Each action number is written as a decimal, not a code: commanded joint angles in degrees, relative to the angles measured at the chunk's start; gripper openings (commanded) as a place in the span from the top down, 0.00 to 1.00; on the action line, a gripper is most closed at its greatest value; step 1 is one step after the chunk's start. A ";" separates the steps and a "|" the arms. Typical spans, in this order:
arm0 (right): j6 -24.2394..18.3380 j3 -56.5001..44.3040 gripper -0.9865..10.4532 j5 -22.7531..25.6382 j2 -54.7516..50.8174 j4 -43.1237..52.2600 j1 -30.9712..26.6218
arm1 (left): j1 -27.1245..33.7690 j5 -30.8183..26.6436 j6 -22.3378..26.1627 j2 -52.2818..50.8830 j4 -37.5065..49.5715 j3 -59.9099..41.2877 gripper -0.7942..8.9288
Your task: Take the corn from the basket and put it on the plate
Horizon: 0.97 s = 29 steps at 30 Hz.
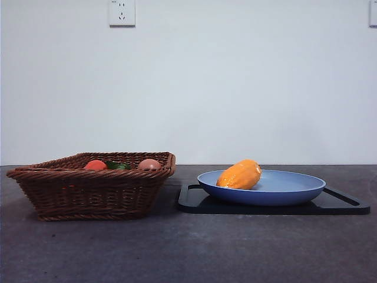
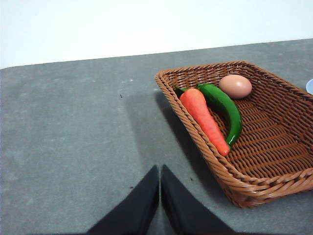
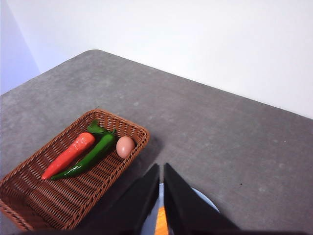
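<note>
The orange-yellow corn [image 1: 240, 175] lies on its side in the light blue plate [image 1: 294, 188], toward the plate's left part. The brown wicker basket [image 1: 88, 188] stands to the left of the plate. My right gripper [image 3: 161, 169] hangs shut and empty high above the plate [image 3: 204, 197], and a strip of the corn [image 3: 161, 227] shows between its jaws. My left gripper [image 2: 160, 171] is shut and empty over bare table beside the basket [image 2: 274, 166]. Neither gripper shows in the front view.
A carrot [image 2: 203, 117], a green pepper [image 2: 226, 107] and an egg [image 2: 235, 86] lie in the basket. A flat black tray [image 1: 341, 203] sits under the plate. A white wall with a socket [image 1: 122, 12] stands behind the grey table.
</note>
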 commanded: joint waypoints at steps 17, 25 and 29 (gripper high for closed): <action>-0.22 -29.73 0.91 7.43 -25.88 19.98 -14.84 | 0.11 0.13 -0.28 0.04 0.20 -1.53 0.91; -0.42 -49.42 0.91 13.84 -41.57 32.35 -17.11 | 0.11 0.13 -0.26 0.04 0.22 -1.53 0.91; -0.33 -55.43 0.91 14.97 -46.56 33.55 -16.98 | 0.11 0.13 -0.28 0.04 0.22 -1.53 0.91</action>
